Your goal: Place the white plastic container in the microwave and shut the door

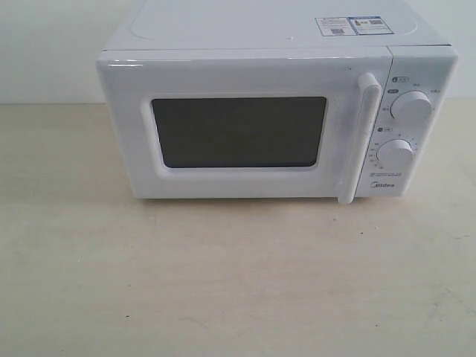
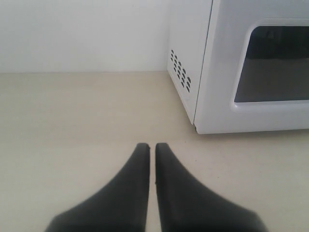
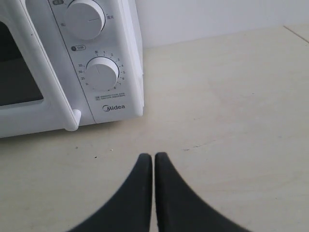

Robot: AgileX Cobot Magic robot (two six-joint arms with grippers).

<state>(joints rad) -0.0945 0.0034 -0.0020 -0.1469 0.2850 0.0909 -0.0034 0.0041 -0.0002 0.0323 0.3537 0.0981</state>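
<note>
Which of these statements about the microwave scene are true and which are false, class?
1. The door of the microwave is shut. True.
2. The left gripper holds a box. False: its fingers are pressed together and empty.
3. The microwave has two round dials. True.
4. The handle stands on the side away from the dials. False: it stands right beside them.

A glossy white microwave (image 1: pixel 245 71) - its white door (image 1: pixel 126 134) framing a dark grey window (image 1: pixel 239 132), its dials (image 1: pixel 411 107) white with fine grey markings - stands out against a pale beige, faintly grained table (image 1: pixel 223 275). Blue-and-white stickers (image 1: pixel 370 24) mark its top; rows of dark vent slots (image 2: pixel 180 70) dot its side. The left gripper (image 2: pixel 152 146) and right gripper (image 3: pixel 153 157) are black.
</note>
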